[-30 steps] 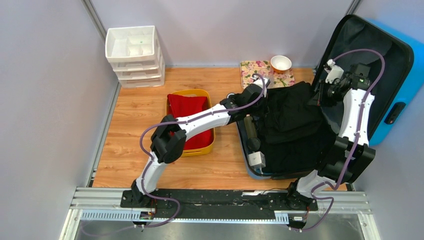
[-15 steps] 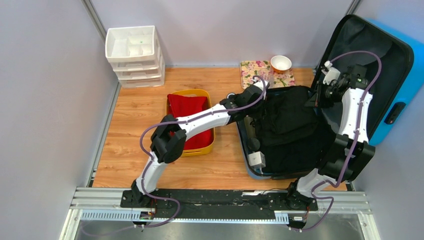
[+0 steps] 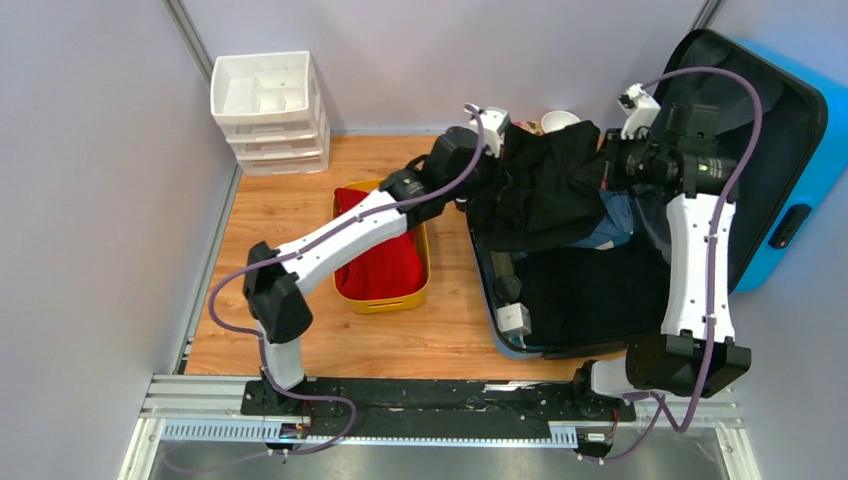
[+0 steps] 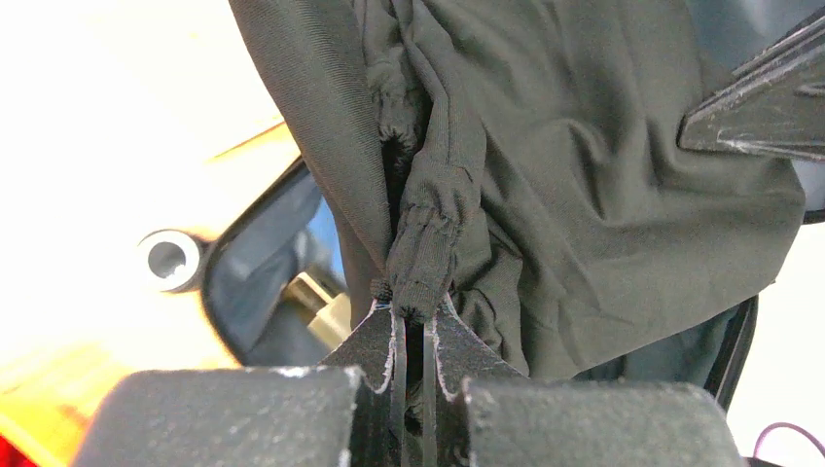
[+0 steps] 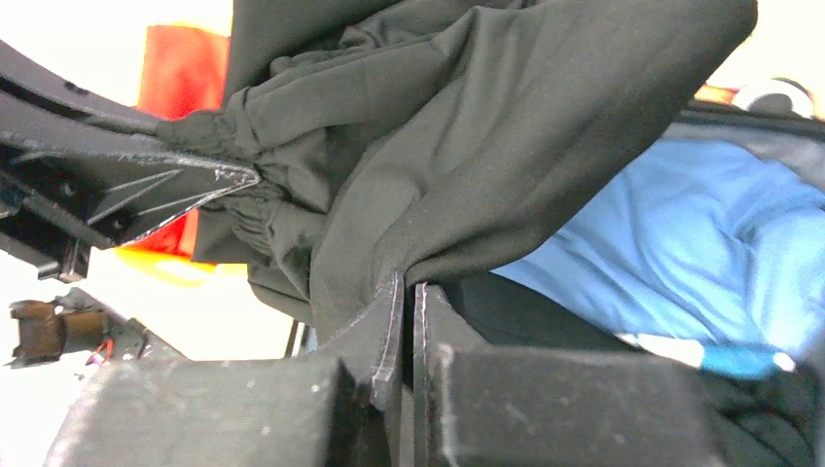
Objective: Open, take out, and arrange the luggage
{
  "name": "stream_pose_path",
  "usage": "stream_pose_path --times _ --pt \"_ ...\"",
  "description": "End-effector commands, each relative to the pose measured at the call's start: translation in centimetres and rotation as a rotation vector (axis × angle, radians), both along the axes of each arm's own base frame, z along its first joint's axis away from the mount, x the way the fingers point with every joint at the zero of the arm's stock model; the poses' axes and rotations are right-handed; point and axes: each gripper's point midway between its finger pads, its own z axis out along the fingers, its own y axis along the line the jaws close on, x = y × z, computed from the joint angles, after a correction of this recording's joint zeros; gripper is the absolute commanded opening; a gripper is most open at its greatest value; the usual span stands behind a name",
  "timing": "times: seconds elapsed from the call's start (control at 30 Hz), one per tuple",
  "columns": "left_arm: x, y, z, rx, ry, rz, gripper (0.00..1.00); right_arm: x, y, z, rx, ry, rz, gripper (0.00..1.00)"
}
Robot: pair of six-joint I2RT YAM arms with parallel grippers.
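Left end effector [image 4: 412,319] | right end effector [image 5: 401,292] | pinch cloth [image 4: 584,175] (matte, maybe trousers)

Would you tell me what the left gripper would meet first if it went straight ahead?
The black garment it pinches hangs right ahead of the left gripper; beyond it probably the right gripper, depth unclear.

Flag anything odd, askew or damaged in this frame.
Nothing stands out. The left pincer and right pincer each pinch the black garment, hanging bunched over the open suitcase; a blue cloth shows beneath it.
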Motion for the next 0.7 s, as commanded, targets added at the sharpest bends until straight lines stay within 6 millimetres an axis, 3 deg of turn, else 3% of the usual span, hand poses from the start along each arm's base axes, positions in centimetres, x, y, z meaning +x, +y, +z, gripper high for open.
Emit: stream_pose_path --times 0.0,0.03,0.07,0.13,0.23,0.3,0.33,0.43,0.47,0.53,0.67 --pt "-0.9 6.0 4.1 -0.016 -0.045 0.03 0.0 0.1 5.9 3.5 0.124 -0.087 0.099 0.0" --pt "-1.0 7.3 3.9 -0.003 -0.042 0.043 0.0 0.4 6.9 3.4 0.132 -0.1 0.118 0.0" --pt "-1.1 8.5 3.5 0.008 -0.034 0.057 0.0 -0.1 9.4 3.2 0.134 -0.097 0.175 0.0" --pt "-1.7 12.4 2.2 0.044 -0.008 0.101 0.0 0.1 11.7 2.7 0.153 -0.09 0.211 0.0" --pt "-2.5 17.2 0.0 0.09 0.036 0.17 0.0 -0.7 17.5 1.7 0.174 -0.06 0.331 0.0" --pt "-3.5 19.6 -1.5 0.118 0.058 0.205 0.0 -0.5 19.8 1.3 0.177 -0.063 0.368 0.0" --pt "-3.6 20.5 -2.0 0.131 0.06 0.22 0.0 -1.1 22.3 0.4 0.177 -0.032 0.424 0.0" --pt "-3.7 23.9 -3.7 0.18 0.072 0.283 0.0 -1.2 25.7 -0.2 0.17 -0.041 0.481 0.0" --pt "-3.3 25.2 -4.1 0.192 0.078 0.317 0.0 -1.5 27.7 -1.4 0.164 -0.017 0.508 0.0" --pt "-3.5 26.9 -5.5 0.238 0.1 0.345 0.0 -1.2 29.8 -1.9 0.164 -0.03 0.527 0.0" --pt "-2.8 30.0 -8.2 0.3 0.141 0.412 0.0 -1.2 34.1 -5.2 0.128 0.005 0.556 0.0"
